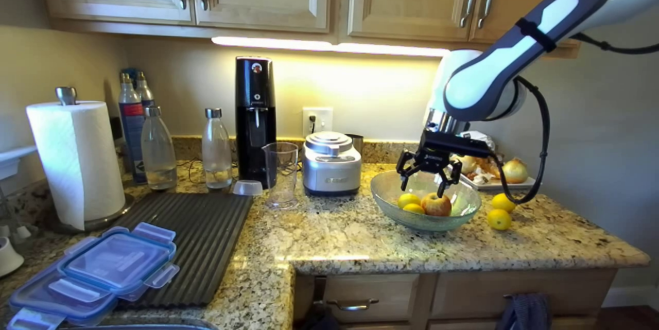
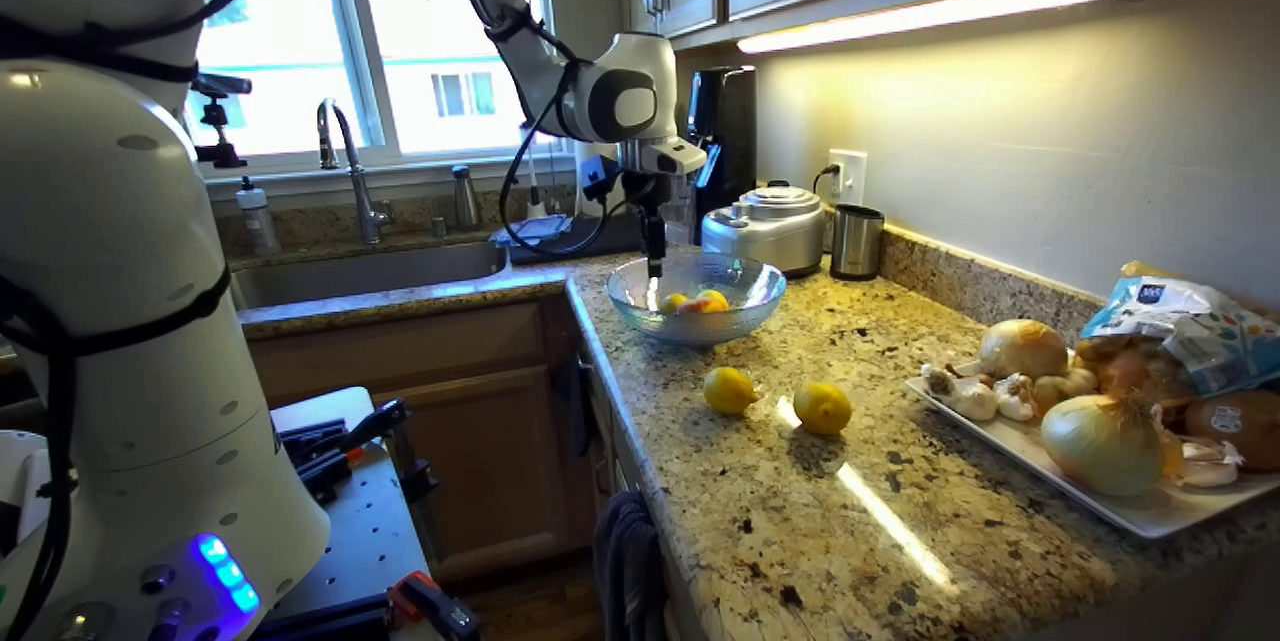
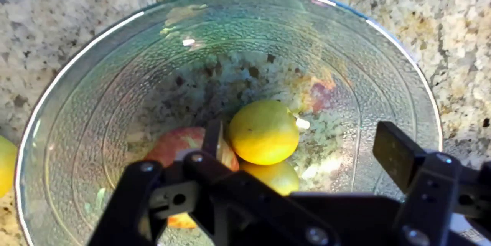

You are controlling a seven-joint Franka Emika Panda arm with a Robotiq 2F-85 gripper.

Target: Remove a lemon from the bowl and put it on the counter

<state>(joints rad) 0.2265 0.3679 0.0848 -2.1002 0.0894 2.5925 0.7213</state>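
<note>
2 lemons [image 3: 264, 132] in bowl [image 1: 430, 223] w/ apple [image 1: 436, 205], just blw spread claw [image 1: 422, 191]

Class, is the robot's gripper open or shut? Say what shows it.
Open. The gripper shows a clear gap in an exterior view, and in the wrist view its fingers stand wide apart.

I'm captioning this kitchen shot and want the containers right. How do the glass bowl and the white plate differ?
The bowl is clear, greenish glass, while the plate is opaque white. The bowl is round with rising sides; the plate is flatter and straight-edged. The bowl holds lemons and an apple, the plate onions and garlic. Both rest on the counter.
</note>
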